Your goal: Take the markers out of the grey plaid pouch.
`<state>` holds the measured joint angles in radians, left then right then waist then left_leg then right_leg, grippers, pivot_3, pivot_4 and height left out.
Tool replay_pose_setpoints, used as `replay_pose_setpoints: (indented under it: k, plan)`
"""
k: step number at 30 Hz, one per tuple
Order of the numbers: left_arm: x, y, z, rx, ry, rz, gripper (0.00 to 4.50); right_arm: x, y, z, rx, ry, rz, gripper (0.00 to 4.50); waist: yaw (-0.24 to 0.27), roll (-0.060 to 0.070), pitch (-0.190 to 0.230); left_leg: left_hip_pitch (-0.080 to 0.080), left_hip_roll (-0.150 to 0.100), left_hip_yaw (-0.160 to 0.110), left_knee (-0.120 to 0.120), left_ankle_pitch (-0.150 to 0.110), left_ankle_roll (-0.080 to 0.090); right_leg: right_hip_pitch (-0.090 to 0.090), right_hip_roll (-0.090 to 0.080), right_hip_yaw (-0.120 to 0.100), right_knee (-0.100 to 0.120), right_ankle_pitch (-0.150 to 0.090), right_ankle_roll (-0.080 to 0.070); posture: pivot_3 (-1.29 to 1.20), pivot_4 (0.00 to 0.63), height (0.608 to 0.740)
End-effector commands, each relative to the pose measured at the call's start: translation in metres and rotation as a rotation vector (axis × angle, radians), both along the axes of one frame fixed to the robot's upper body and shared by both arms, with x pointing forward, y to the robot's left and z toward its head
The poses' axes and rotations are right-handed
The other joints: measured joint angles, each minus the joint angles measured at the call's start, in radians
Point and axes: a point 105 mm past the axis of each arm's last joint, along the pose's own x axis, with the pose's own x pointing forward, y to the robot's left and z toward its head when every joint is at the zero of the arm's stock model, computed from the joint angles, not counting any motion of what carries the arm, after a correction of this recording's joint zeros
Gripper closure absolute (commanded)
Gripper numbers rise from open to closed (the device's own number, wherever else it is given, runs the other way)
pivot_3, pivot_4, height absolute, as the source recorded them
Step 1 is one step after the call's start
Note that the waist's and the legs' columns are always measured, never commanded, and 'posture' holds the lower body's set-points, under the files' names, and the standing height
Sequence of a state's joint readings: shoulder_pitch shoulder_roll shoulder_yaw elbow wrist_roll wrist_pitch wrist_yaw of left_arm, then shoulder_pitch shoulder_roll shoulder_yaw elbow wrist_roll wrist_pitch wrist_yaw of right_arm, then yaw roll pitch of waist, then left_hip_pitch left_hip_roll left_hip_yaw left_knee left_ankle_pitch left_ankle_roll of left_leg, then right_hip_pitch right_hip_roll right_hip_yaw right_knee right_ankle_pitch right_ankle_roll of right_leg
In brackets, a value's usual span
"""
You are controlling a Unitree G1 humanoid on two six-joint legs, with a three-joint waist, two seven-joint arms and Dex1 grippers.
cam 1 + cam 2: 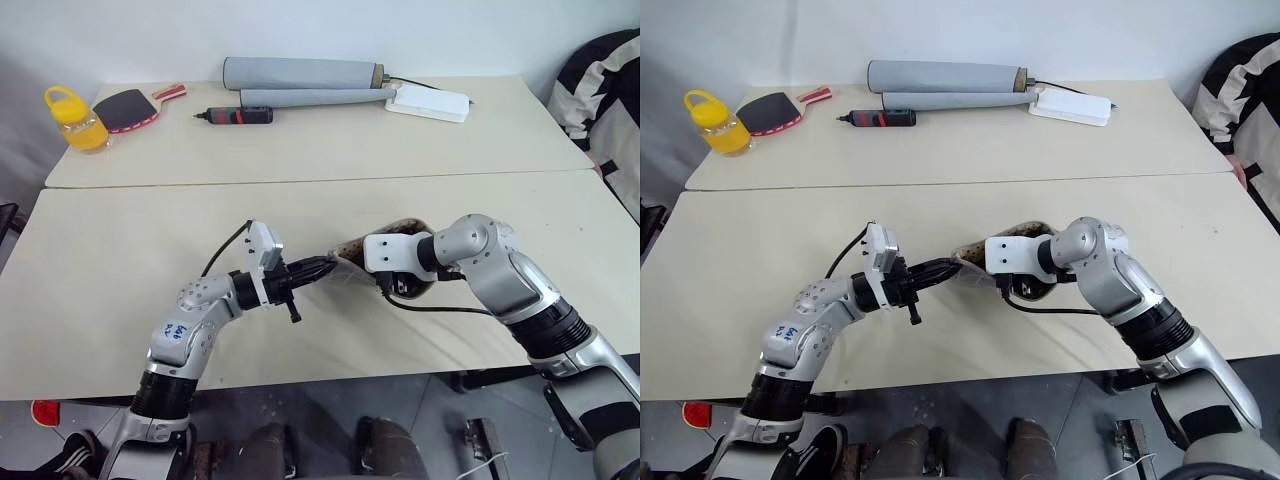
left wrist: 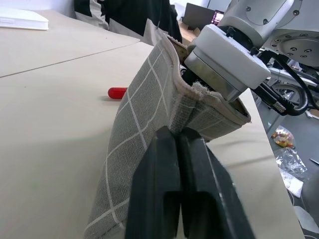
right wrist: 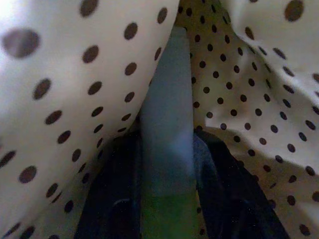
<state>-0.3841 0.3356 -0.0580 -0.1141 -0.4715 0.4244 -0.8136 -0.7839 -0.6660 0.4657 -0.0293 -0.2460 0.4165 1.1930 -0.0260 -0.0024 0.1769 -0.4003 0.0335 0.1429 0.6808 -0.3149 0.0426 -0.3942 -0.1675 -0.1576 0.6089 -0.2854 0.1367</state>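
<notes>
Pinching the rim of the grey plaid pouch [image 2: 149,149] with my left pincer [image 2: 179,144], both black fingers pressed flat together on the fabric edge at the pouch's open mouth. Pouch sits on the near table [image 1: 120,300], lifted and held open between my two arms, tan lining showing at the rim. My right pincer [image 3: 167,164] is pushed down inside the pouch; the right wrist view shows the polka-dotted lining on both sides and my two fingers partly closed around a slim light green marker [image 3: 167,149], one finger on each flank of it. A small red piece [image 2: 117,92], possibly a marker end or cap, lies on the table just beside the pouch; cannot tell what it belongs to.

On the far table [image 1: 330,145]: two long grey rolled tubes [image 1: 300,73], a thick black-and-red pen-like tool [image 1: 238,116] in front of them, a flat white box [image 1: 428,103] to their right, a table-tennis paddle [image 1: 128,108] and a yellow jar [image 1: 75,120] at the left end.
</notes>
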Motion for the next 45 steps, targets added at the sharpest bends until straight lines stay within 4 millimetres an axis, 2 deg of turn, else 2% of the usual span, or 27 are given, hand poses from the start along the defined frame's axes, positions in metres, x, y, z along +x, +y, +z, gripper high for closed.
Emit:
replay_pose_setpoints:
  k: [1, 7, 11, 15, 21, 25, 32, 34, 36, 38, 42, 45]
  plan:
    - [-0.002, 0.004, 0.011, -0.003, -0.062, 0.007, 4.5, -0.005, 0.002, 0.012, 0.028, -0.02, 0.022, 3.39, 0.0, 0.0, 0.0, 0.0, 0.0, 0.0, 0.0, 0.0, 0.0, 0.0, 0.0, 0.0, 0.0, 0.0, 0.0, 0.0, 0.15, 0.74]
    - [-0.003, -0.006, 0.007, -0.016, -0.065, 0.03, 4.5, -0.025, 0.004, 0.059, 0.164, -0.021, 0.045, 3.39, 0.004, 0.001, 0.0, 0.0, 0.0, 0.0, 0.0, 0.0, 0.0, 0.0, 0.0, 0.0, 0.0, 0.0, 0.0, 0.0, 0.15, 0.74]
    - [-0.001, -0.008, 0.005, -0.015, -0.068, 0.043, 4.5, -0.028, -0.004, 0.063, 0.165, -0.026, 0.021, 3.39, 0.007, 0.001, 0.0, -0.001, 0.0, -0.002, 0.0, 0.0, 0.0, 0.0, 0.0, -0.001, 0.0, 0.0, 0.0, 0.0, 0.15, 0.74]
    - [0.0, -0.004, 0.006, -0.003, -0.076, 0.05, 4.5, -0.027, -0.013, 0.079, 0.224, -0.031, -0.005, 3.39, 0.006, 0.001, 0.0, -0.001, 0.0, -0.001, 0.0, 0.0, 0.0, 0.0, 0.0, -0.001, -0.001, 0.0, 0.0, 0.0, 0.15, 0.74]
    - [0.009, 0.009, 0.014, 0.004, -0.11, 0.102, 4.5, -0.023, -0.034, 0.087, 0.227, -0.055, -0.057, 3.39, 0.007, 0.001, 0.0, -0.002, 0.0, -0.002, 0.0, 0.0, 0.0, 0.0, 0.0, -0.001, -0.001, 0.0, 0.0, 0.0, 0.15, 0.74]
    - [0.013, 0.017, 0.016, 0.02, -0.124, 0.121, 4.5, -0.022, -0.038, 0.089, 0.245, -0.052, -0.066, 3.39, 0.006, 0.001, 0.0, -0.002, 0.0, -0.001, 0.0, 0.0, 0.0, 0.0, 0.0, -0.001, -0.002, 0.0, 0.0, 0.0, 0.15, 0.74]
    - [0.03, 0.062, 0.032, 0.066, -0.194, 0.251, 4.5, -0.024, -0.019, 0.112, 0.408, -0.089, -0.012, 3.39, 0.001, 0.001, 0.0, -0.001, 0.0, -0.001, 0.0, 0.0, 0.0, 0.0, 0.0, -0.001, -0.001, 0.0, 0.0, 0.0, 0.15, 0.74]
    - [0.038, 0.082, 0.041, 0.087, -0.229, 0.318, 4.5, -0.028, -0.008, 0.128, 0.526, -0.079, 0.024, 3.39, 0.0, 0.001, 0.0, -0.001, 0.0, -0.002, 0.0, 0.0, 0.0, 0.0, 0.0, -0.001, -0.001, 0.0, 0.0, 0.0, 0.15, 0.74]
    - [0.042, 0.096, 0.047, 0.108, -0.266, 0.369, 4.5, -0.03, -0.004, 0.133, 0.562, -0.075, 0.041, 3.39, 0.0, 0.001, 0.0, -0.002, 0.0, -0.001, 0.0, 0.0, 0.0, -0.001, 0.0, -0.001, 0.0, 0.0, 0.0, 0.0, 0.15, 0.74]
    - [0.045, 0.108, 0.054, 0.128, -0.32, 0.425, 4.5, -0.027, -0.006, 0.129, 0.545, -0.075, 0.024, 3.39, 0.002, 0.001, 0.0, -0.002, 0.0, -0.002, 0.0, 0.0, 0.0, -0.002, 0.0, -0.001, 0.001, 0.0, 0.0, 0.0, 0.15, 0.74]
    - [0.049, 0.143, 0.086, 0.101, -0.461, 0.583, 4.5, -0.019, -0.02, 0.107, 0.486, -0.059, -0.033, 3.42, 0.015, 0.0, 0.001, -0.003, -0.001, -0.002, 0.0, 0.0, 0.001, -0.001, -0.001, -0.002, -0.001, 0.0, 0.0, 0.0, 0.15, 0.74]
    - [0.05, 0.161, 0.086, 0.155, -0.501, 0.645, 4.5, -0.014, -0.023, 0.098, 0.495, -0.053, -0.053, 3.42, 0.015, 0.0, 0.001, -0.003, -0.001, -0.001, 0.0, 0.0, 0.001, -0.002, -0.001, -0.001, -0.001, 0.0, 0.001, 0.0, 0.15, 0.74]
